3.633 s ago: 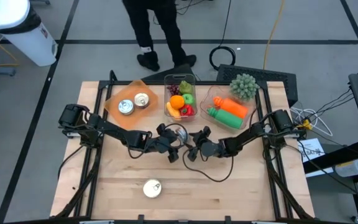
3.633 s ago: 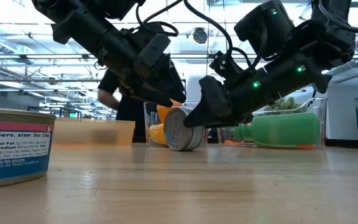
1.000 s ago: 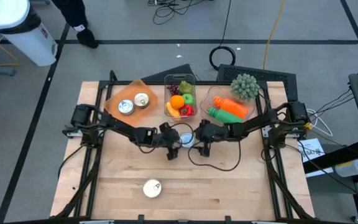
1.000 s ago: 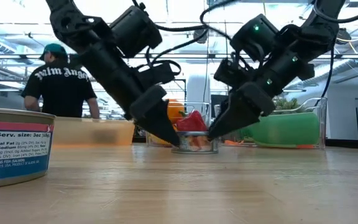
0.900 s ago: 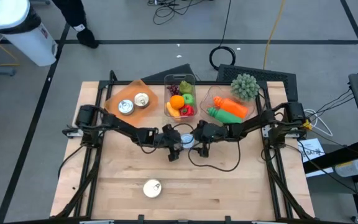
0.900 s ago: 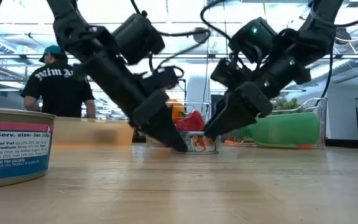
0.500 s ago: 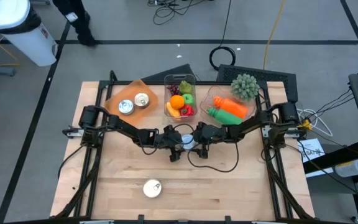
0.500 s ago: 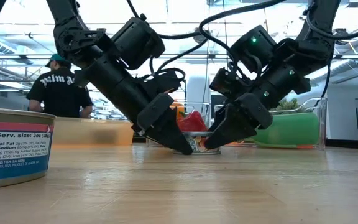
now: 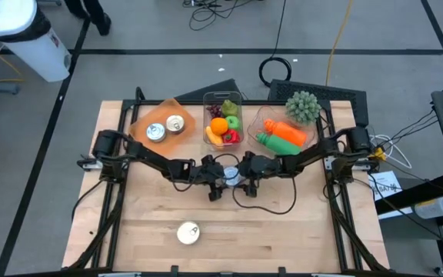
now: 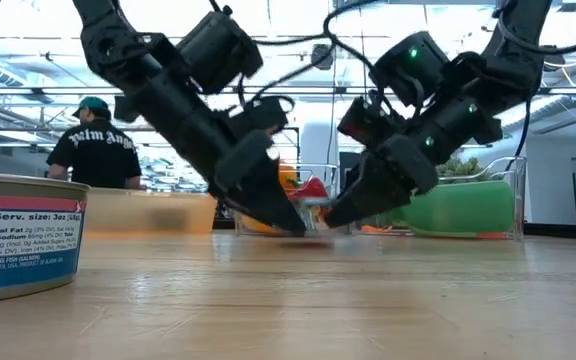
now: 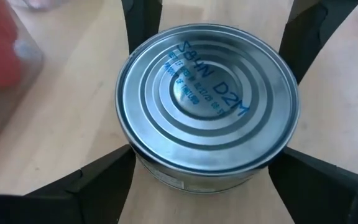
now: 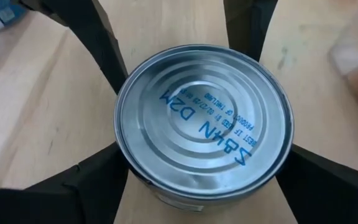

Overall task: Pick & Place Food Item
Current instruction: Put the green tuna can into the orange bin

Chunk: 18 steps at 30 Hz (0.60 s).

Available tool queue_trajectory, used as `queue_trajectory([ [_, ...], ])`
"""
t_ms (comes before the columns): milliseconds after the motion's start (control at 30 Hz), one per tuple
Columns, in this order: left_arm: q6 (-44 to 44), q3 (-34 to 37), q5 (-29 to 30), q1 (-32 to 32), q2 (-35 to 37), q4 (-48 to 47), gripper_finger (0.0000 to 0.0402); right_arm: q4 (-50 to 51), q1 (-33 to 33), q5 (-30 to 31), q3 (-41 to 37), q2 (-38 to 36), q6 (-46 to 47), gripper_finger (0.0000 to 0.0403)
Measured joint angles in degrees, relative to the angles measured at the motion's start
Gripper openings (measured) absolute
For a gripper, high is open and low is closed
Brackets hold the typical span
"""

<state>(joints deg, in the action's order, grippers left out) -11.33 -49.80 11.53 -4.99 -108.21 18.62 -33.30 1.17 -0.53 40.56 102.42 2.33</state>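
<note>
A flat silver can (image 9: 229, 175) lies bottom-up at the table's middle, between both grippers. My left gripper (image 9: 221, 177) comes at it from the left and my right gripper (image 9: 238, 175) from the right. In the left wrist view the can (image 11: 207, 106) sits between my own two fingers, with the other arm's fingers beyond it. The right wrist view shows the same can (image 12: 204, 121), turned about half round. In the low view the can (image 10: 316, 226) is blurred between the two sloping grippers, and I cannot tell whether it rests on the wood. My left gripper pinches the can across its round side wall (image 11: 135, 163), one finger (image 11: 98, 180) on each side. The fingers slant down from the table's left. The can stays level, bottom up. My right gripper holds the same can by its side wall (image 12: 126, 171), between its two fingers (image 12: 89, 180). It slants down from the table's right, so four fingers ring the can.
At the far edge stand an orange tray (image 9: 141, 131) with two cans, a clear bin of fruit (image 9: 223, 123), a clear bin (image 9: 283, 132) with a green bottle, and a green spiky plant (image 9: 302, 106). Another can (image 9: 188, 232) sits near the near edge. A black cable (image 9: 264, 201) loops on the wood. A person (image 10: 103, 150) stands beyond.
Both grippers have dipped lower at the can. The can was tipped on its edge and is now flat at the table's middle; it now shows blurred in the low view. The person beyond the table has moved aside.
</note>
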Motion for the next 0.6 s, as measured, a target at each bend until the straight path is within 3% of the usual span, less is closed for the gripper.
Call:
queue_trajectory([
  [233,-3.1,0.0,-0.4,0.0,6.9,-6.6,0.0363,1.5,0.3,0.2,0.2,-4.6,-1.1,0.0349],
  [600,-4.3,0.0,-2.1,-0.7,9.5,-4.9,0.0363,3.1,3.1,1.1,0.1,-10.6,-3.3,0.0348],
])
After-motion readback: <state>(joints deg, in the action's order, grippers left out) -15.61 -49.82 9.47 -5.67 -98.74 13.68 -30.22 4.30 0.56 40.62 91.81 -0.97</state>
